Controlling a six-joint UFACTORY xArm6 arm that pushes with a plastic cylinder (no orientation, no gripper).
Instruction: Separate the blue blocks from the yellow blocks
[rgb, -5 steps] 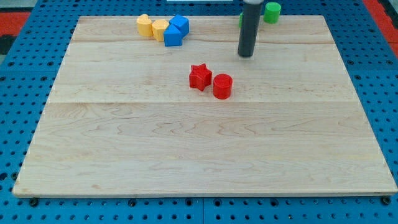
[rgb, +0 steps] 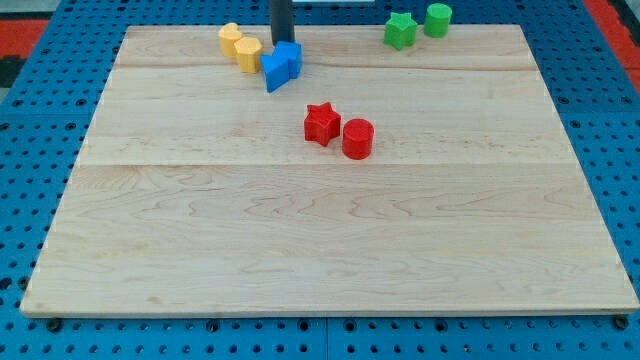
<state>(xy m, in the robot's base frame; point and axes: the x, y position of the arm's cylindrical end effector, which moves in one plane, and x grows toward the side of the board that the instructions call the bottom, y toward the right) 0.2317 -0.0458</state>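
Two blue blocks (rgb: 280, 66) sit pressed together near the view's top, left of centre. Two yellow blocks (rgb: 240, 47) lie just to their upper left; the nearer yellow one (rgb: 249, 55) touches the left blue block. My dark rod comes down from the view's top, and my tip (rgb: 282, 43) stands at the top edge of the right blue block (rgb: 290, 58), touching it.
A red star (rgb: 321, 123) and a red cylinder (rgb: 358, 138) sit side by side near the board's middle. A green star (rgb: 401, 30) and a green cylinder (rgb: 438, 19) lie at the top right. The wooden board (rgb: 320, 250) lies on a blue pegboard.
My rod has moved left, from beside the green blocks to the blue blocks. The blue blocks have shifted slightly down, and the yellow blocks have turned a little.
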